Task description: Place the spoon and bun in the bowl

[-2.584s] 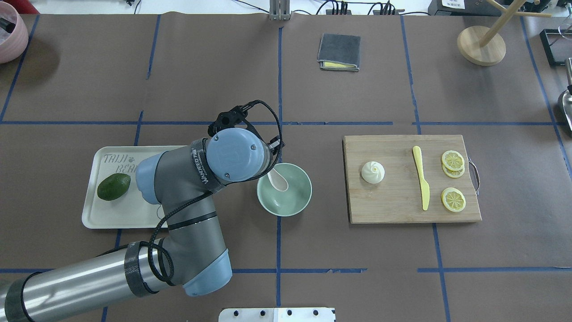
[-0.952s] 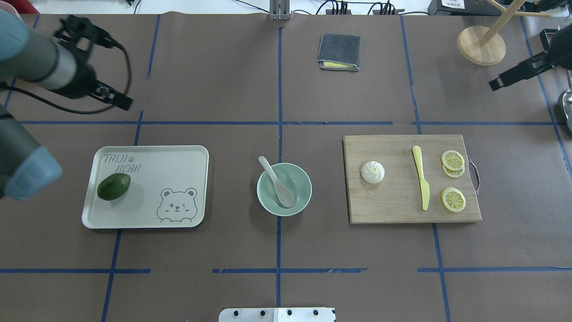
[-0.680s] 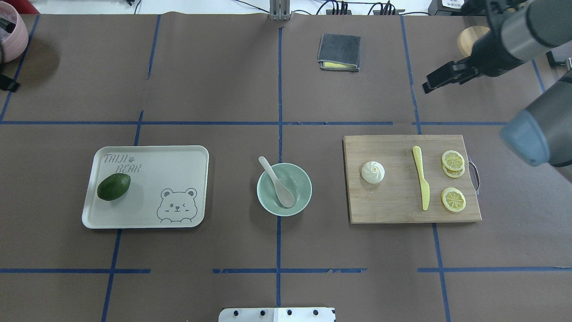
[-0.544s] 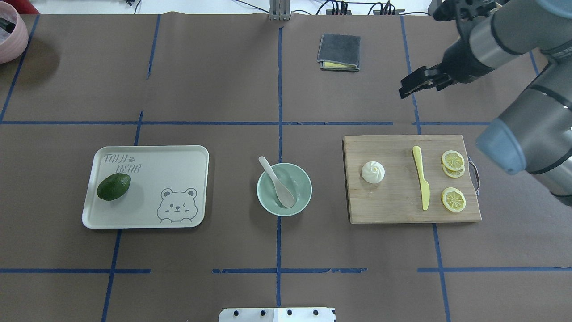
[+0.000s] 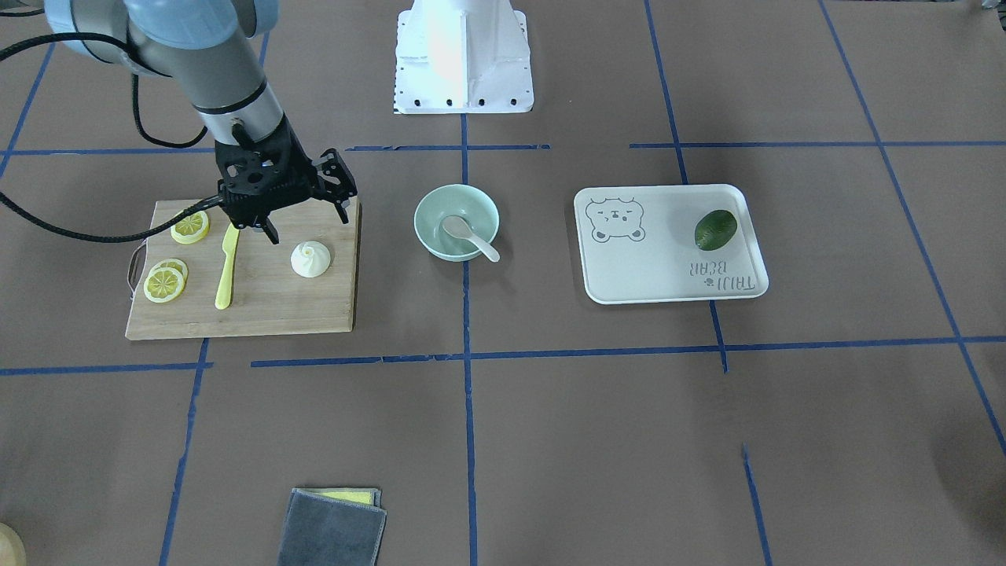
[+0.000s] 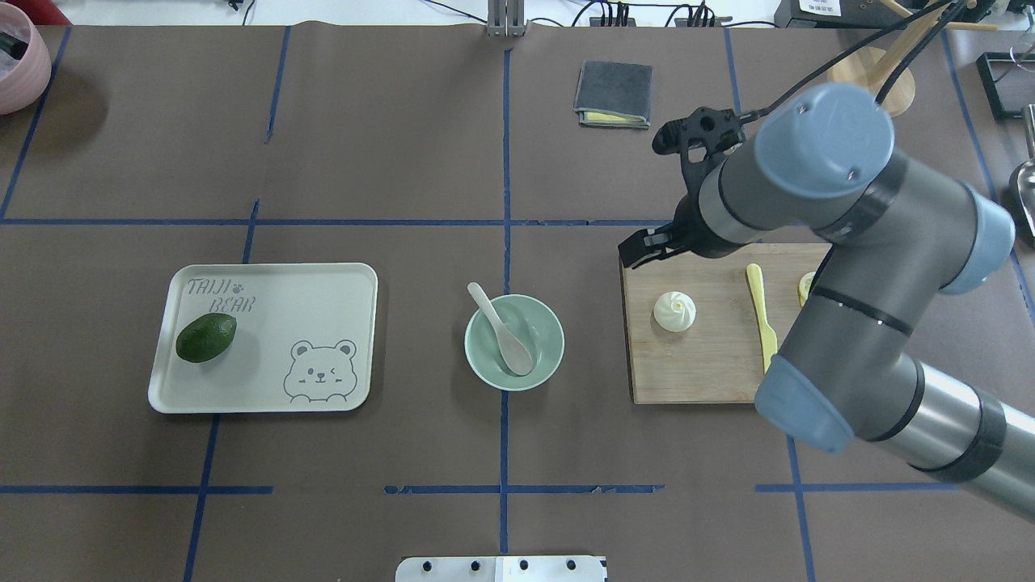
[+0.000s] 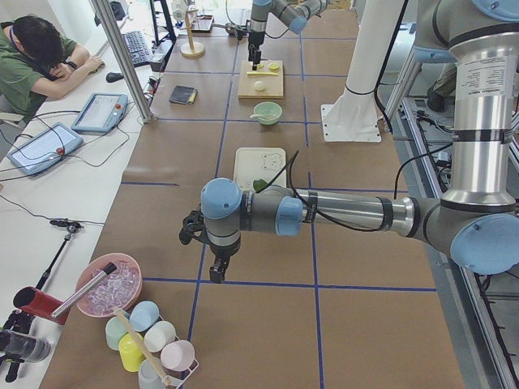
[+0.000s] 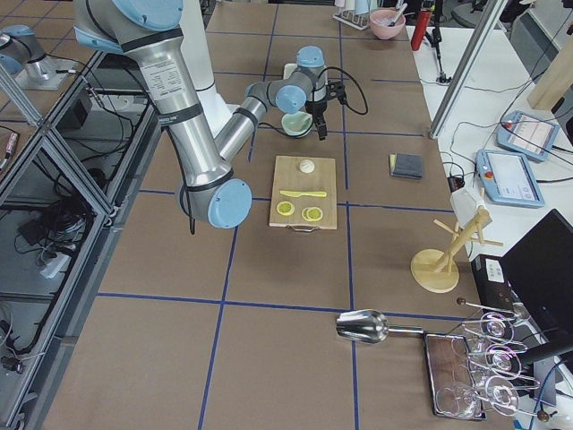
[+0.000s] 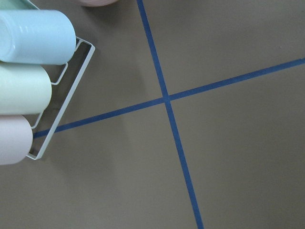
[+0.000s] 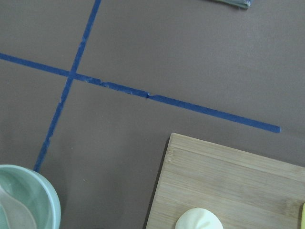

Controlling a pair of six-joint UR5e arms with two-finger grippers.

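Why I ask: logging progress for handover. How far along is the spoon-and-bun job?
Done: the spoon lies in the bowl, its handle over the rim. In hand: the right pincer hangs open above the cutting board near the bun, holding nothing. Left: the bun sits on the board, not yet grasped; it has to be gripped and carried to the bowl.

Overhead and front-facing cameras are looking steeply down from opposite sides, both framing the round mint-green bowl (image 6: 514, 342) centrally.
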